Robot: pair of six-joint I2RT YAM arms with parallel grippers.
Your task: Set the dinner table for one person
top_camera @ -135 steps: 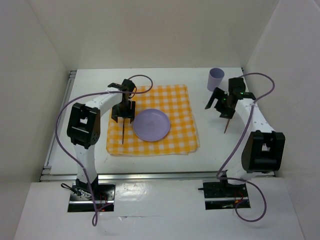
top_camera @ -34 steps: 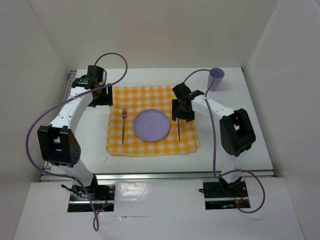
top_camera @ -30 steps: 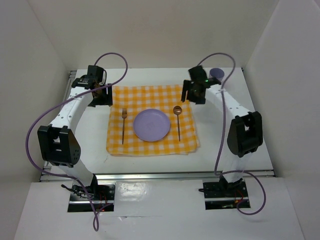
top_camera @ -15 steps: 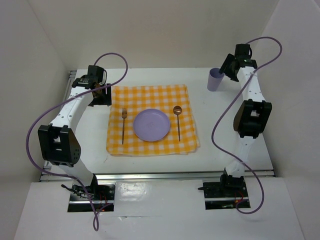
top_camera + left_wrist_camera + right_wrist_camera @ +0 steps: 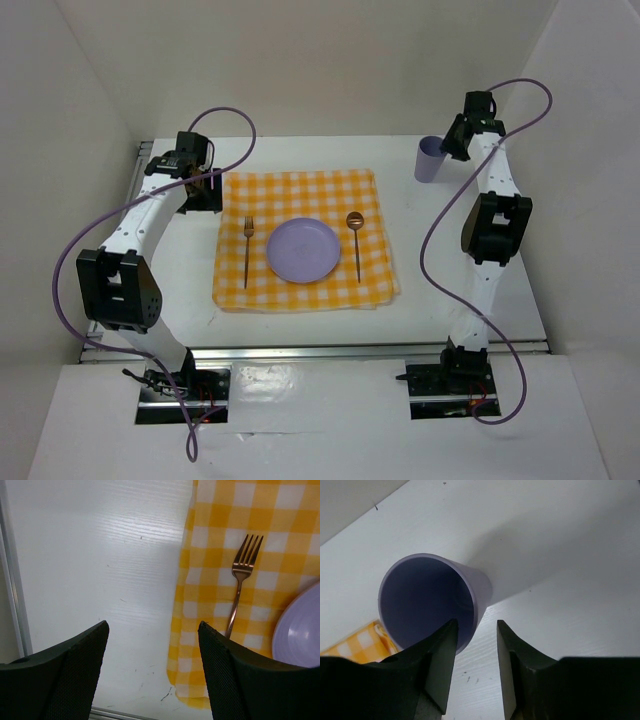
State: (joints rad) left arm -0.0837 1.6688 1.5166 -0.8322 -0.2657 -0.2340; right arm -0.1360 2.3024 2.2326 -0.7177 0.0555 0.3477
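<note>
On the white dinner table lies a yellow checked cloth with a lilac plate at its middle, a fork to its left and a spoon to its right. A lilac cup stands upright at the back right. My right gripper hangs at its rim. In the right wrist view one finger overlaps the mouth of the cup and the other is outside it; the right gripper is part open, with bare table in the gap. My left gripper is open and empty, left of the fork.
White walls close in the table on three sides, and the back wall rises just behind the cup. A silver rail runs along the left edge near my left gripper. Purple cables loop above both arms.
My right arm has left the spoon on the cloth and swung to the back right corner, to the cup's rim, and its jaws have narrowed. The left arm has left the fork on the cloth and moved up and to the left.
</note>
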